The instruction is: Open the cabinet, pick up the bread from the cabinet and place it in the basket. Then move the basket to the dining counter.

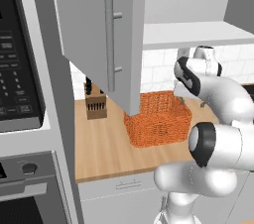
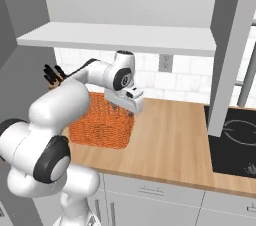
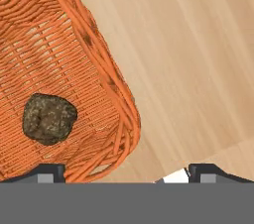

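the bread [image 3: 49, 119], a dark, rough, roundish lump, lies on the woven floor of the basket [image 3: 106, 77] at the lower left of the hand view, near the basket's rounded corner and apart from its wall. at the far left of the left base view stands a black appliance panel [image 1: 17, 59] with rows of pale labels too small to read, and below it a knob [image 1: 29, 168]. to its right the open cabinet door [image 1: 99, 34] with its long metal bar handle [image 1: 110, 39] hangs across the upper middle and hides part of the knife block [image 1: 95, 104] and the basket's far left corner. the basket [image 1: 158, 119] sits in the middle of the light wood counter [image 1: 99, 148], in front of white square tiles. the white shelf [image 1: 198, 32] runs toward the upper right. in the right base view the arm covers the basket's left side, and the gripper [image 2: 131, 104] hangs over the basket's right rim [image 2: 127, 122]. a wall outlet [image 2: 165, 62] sits centre top, and a black cooktop [image 2: 235, 140] is cut off at the right edge. in the hand view the fingertips [image 3: 49, 172] stand wide apart at the bottom, one over the basket, one over the bare wood, gripping nothing.
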Motion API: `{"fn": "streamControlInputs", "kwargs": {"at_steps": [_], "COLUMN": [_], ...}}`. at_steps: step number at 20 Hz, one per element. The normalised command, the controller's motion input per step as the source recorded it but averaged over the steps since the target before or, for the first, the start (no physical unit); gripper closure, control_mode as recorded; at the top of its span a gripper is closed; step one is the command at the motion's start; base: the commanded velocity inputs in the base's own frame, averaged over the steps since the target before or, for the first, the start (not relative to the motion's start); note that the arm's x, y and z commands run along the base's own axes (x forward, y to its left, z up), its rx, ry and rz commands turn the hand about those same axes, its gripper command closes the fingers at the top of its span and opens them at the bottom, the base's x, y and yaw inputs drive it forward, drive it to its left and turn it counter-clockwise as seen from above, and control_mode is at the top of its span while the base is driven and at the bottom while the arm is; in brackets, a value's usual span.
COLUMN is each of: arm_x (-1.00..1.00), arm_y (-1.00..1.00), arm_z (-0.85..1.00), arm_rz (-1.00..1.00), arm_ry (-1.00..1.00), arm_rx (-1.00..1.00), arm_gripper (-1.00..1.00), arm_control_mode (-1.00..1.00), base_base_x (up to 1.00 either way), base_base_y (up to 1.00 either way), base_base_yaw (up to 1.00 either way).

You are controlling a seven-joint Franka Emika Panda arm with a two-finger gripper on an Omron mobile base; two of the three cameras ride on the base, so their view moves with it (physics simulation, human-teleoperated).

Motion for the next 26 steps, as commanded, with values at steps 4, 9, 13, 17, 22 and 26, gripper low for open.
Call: {"fn": "streamControlInputs", "kwargs": {"at_steps": [4, 9, 13, 17, 22, 26], "arm_x": [-0.41, -0.33, 0.39, 0.66, 0.27, -0.11], "arm_y": [-0.16, 0.06, 0.08, 0.03, 0.00, 0.00], "arm_z": [-0.17, -0.12, -0.01, 0.00, -0.04, -0.16], "arm_rz": [-0.19, -0.03, 0.02, -0.01, -0.07, -0.06], "arm_ry": [0.05, -0.03, 0.00, 0.00, 0.00, 0.05], "arm_rx": [0.00, 0.00, 0.00, 0.00, 0.00, 0.00], "arm_gripper": [-1.00, -1.00, -1.00, -1.00, -1.00, -1.00], "arm_control_mode": [-1.00, -1.00, -1.00, -1.00, -1.00, -1.00], "base_base_x": [0.00, 0.00, 0.00, 0.00, 0.00, 0.00], "base_base_y": [0.00, 0.00, 0.00, 0.00, 0.00, 0.00], "base_base_yaw": [0.00, 0.00, 0.00, 0.00, 0.00, 0.00]}}
